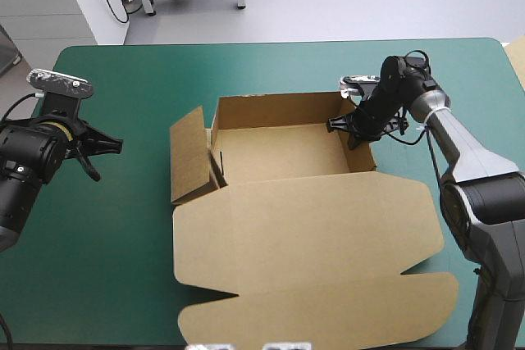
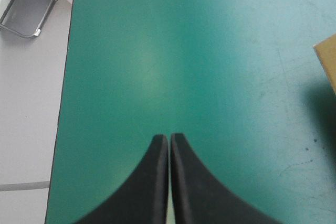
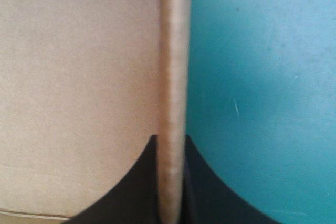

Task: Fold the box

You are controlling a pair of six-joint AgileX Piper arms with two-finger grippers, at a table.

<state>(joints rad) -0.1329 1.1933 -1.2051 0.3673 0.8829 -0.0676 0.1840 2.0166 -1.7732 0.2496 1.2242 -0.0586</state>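
Two hands show. The right hand (image 3: 171, 139) is almost closed on the box (image 1: 279, 153), one raised wall between its fingers, probably to keep it upright. The left hand (image 2: 169, 136), closed and empty, hangs over the bench (image 2: 157, 51), with the box well to its side.

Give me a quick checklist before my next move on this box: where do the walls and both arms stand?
1. Grip on the box: ok, the right gripper is shut on its right wall.
2. The back wall raised: ok.
3. The left flap tucked in: not ok, it splays outward.
4. The left gripper free to help: ok, shut and empty over the teal-green cover beside the box.
5. The lid lying flat: ok.
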